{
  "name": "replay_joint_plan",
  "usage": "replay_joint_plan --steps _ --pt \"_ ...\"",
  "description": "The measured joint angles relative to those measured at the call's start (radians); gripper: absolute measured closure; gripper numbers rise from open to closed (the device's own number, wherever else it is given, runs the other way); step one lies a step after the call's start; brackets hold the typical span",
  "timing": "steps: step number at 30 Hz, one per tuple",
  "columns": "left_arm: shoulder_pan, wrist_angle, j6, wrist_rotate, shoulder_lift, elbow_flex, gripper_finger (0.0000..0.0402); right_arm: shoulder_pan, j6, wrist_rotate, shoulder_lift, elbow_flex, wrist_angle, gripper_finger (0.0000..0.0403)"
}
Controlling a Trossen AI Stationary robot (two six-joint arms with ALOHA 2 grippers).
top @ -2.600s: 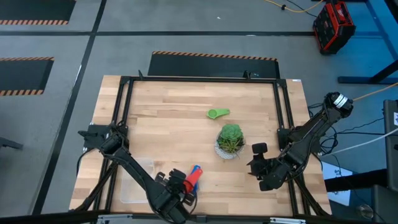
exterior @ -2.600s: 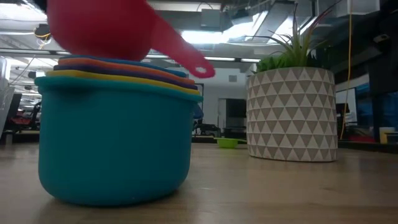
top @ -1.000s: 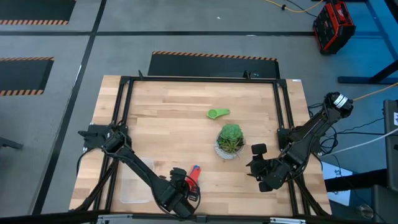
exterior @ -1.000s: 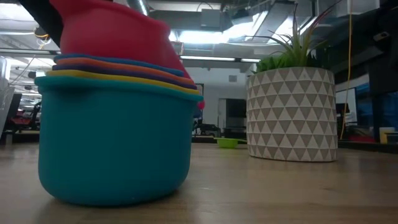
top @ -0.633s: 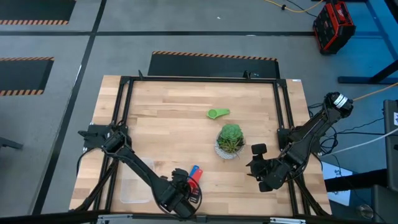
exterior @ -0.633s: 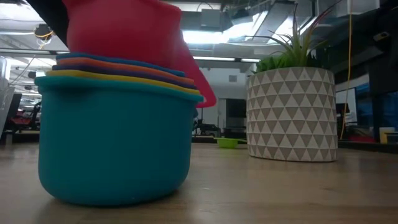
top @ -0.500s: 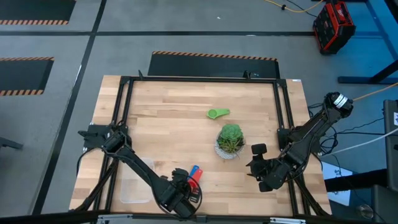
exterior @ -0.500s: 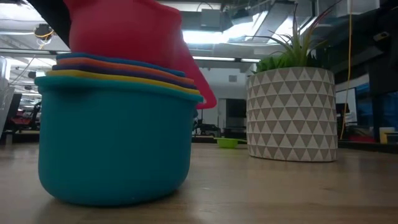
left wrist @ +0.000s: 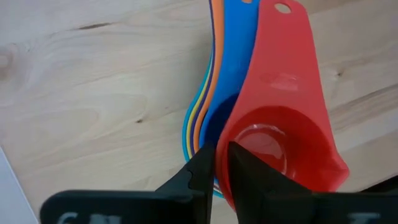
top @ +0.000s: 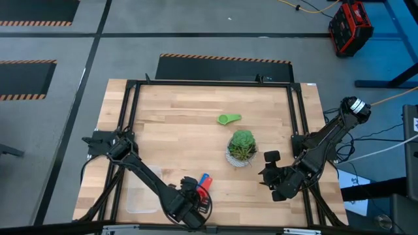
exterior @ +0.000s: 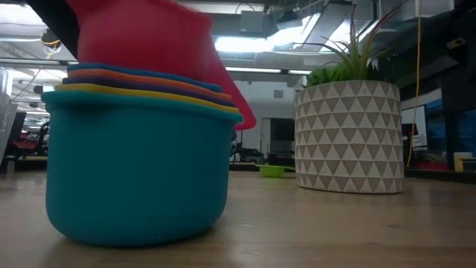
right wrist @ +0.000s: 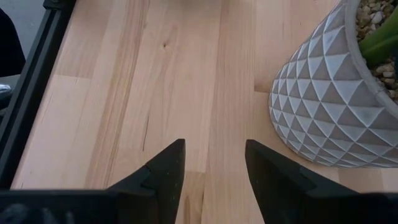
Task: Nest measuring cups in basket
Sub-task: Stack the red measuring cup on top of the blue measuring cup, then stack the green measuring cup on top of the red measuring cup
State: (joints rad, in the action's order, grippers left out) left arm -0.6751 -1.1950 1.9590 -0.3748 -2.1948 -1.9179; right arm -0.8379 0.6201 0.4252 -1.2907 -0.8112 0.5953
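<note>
A stack of nested measuring cups (exterior: pixel 137 164), teal outermost with yellow, orange and blue rims, stands on the wood near the table's front edge. A red measuring cup (exterior: pixel 141 37) sits tilted in its mouth, with my left gripper (left wrist: pixel 217 158) shut on it. The red handle (left wrist: pixel 283 37) lies over the stack's blue handle (left wrist: pixel 239 56). A green measuring cup (top: pixel 228 119) lies alone far back. The clear basket (top: pixel 140 192) lies left of the stack. My right gripper (top: pixel 269 167) hangs open near the plant pot, holding nothing. My left gripper pinches the red cup's rim wall (left wrist: pixel 225 138) to one side of its handle, one finger inside the bowl and one outside. The fingers come from above, slanting down. The cup is tilted, its bottom down in the stack's mouth and its handle sloping down over the rims.
A succulent in a white patterned pot (top: pixel 242 147) stands right of the stack, between both grippers; it fills the corner of the right wrist view (right wrist: pixel 329 112). Bare wood lies between the pot and the stack. The black frame rails (top: pixel 130 85) run along the table's edges.
The red cup has turned and tipped a little in the stack's mouth: its handle, sticking out above the stack a few seconds ago in the low view, now slopes down past the stack's right rim. The stack itself has stayed put.
</note>
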Motion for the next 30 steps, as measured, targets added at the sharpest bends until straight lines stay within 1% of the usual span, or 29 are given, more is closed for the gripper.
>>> replay_joint_plan --steps 9,15,17,20,24,27,30 --pt "0.017 0.0 0.0 -0.002 0.0 0.0 0.0299 0.0 0.0 0.0 0.0 0.0 0.0 0.023" --pt "0.029 0.0 -0.002 -0.002 0.0 0.0 0.0293 0.0 0.0 0.0 0.0 0.0 0.0 0.023" --pt "0.035 0.003 -0.032 -0.001 0.004 0.0 0.0293 0.0 0.0 0.0 0.0 0.0 0.0 0.023" --pt "0.048 0.001 -0.102 0.0 0.01 -0.021 0.0292 0.0 0.0 0.0 0.0 0.0 0.0 0.023" --pt "0.082 -0.003 -0.257 0.015 0.019 -0.092 0.0292 0.0 0.0 0.0 0.0 0.0 0.001 0.023" --pt "0.116 -0.024 -0.416 0.028 0.019 -0.164 0.0292 0.0 0.0 0.0 0.0 0.0 0.001 0.023" --pt "0.161 -0.056 -0.612 0.028 0.019 -0.234 0.0292 0.0 0.001 0.0 0.0 0.0 0.001 0.023"
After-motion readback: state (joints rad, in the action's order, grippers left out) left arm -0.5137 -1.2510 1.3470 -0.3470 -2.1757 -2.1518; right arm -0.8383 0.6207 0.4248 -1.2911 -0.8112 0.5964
